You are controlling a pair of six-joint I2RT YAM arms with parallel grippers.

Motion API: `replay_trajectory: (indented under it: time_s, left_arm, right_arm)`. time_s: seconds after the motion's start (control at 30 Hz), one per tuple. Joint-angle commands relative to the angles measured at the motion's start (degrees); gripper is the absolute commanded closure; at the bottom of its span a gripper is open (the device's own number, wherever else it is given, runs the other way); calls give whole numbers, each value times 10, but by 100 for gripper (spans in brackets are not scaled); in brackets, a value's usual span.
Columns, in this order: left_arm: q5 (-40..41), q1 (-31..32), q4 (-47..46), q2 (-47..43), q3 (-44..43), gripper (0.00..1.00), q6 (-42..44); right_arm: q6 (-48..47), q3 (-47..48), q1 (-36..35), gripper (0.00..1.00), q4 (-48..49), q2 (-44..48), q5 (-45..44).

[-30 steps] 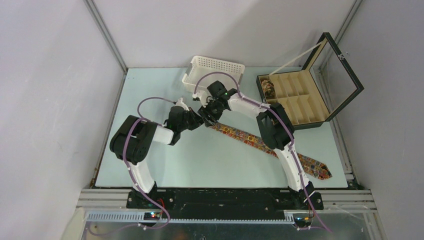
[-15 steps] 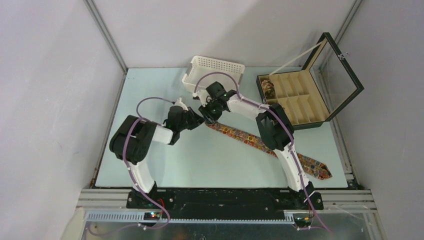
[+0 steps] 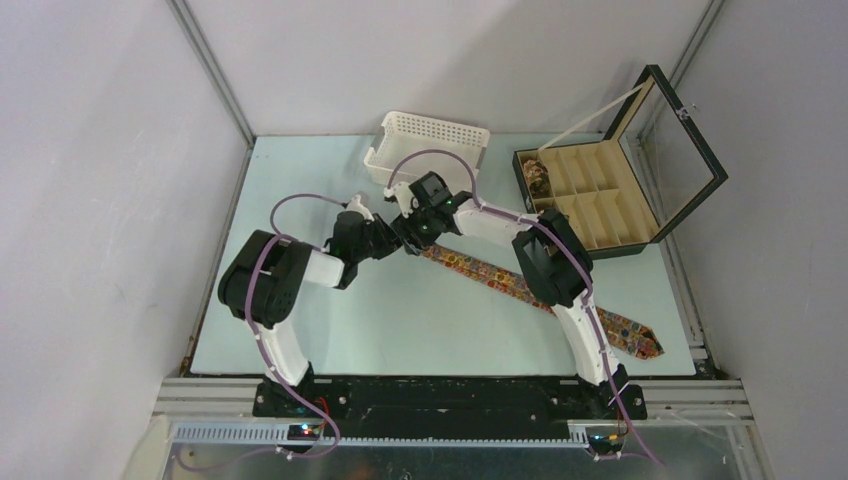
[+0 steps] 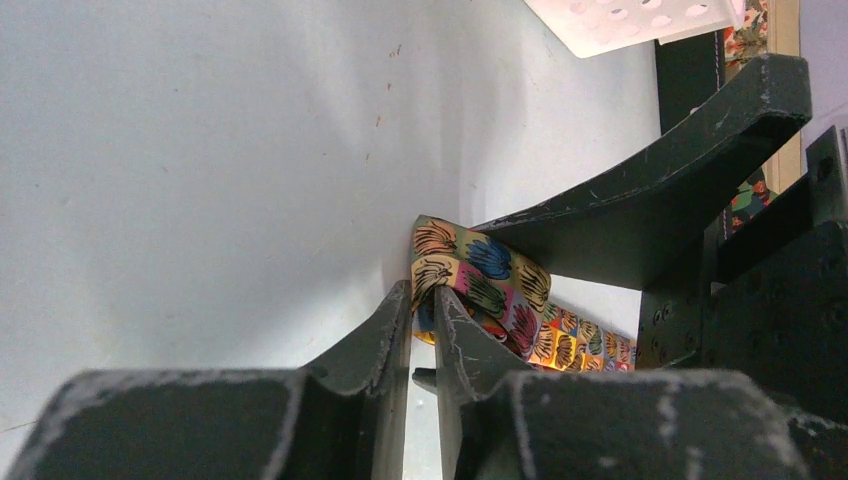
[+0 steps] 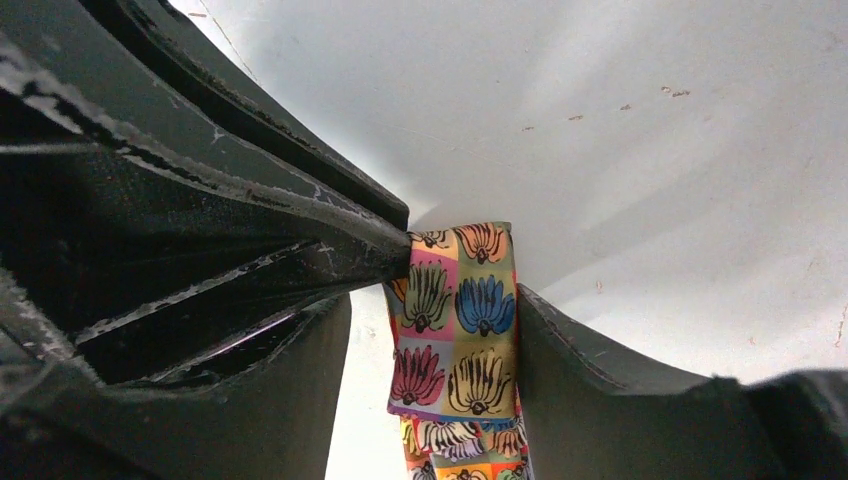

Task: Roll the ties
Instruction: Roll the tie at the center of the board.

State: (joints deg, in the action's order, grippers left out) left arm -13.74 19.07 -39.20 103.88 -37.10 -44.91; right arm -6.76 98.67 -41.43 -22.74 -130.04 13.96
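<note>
Left gripper (image 4: pixel 422 300) pinches the folded end of a flat, colourful checked fabric tie (image 4: pixel 490 290); right gripper (image 5: pixel 432 300) stands apart, straddling it.

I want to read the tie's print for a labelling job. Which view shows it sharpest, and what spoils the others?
Right wrist: tie sharp, brightly lit. Left wrist: print clear, but partly shadowed under a dark finger. Top external: even light, tie too small to read.
</note>
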Motion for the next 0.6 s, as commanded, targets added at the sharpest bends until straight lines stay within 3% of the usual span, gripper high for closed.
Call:
replay_trajectory:
  time_s: [0.0,0.57]
  left_arm:
    - [-28,5,-14,3,-17,82,17]
    - [-33,0,-11,4,-20,84,21]
  right_arm:
    - [26,-33,-12,37,43,10,-10]
    - [34,-53,-20,56,64,7,-37]
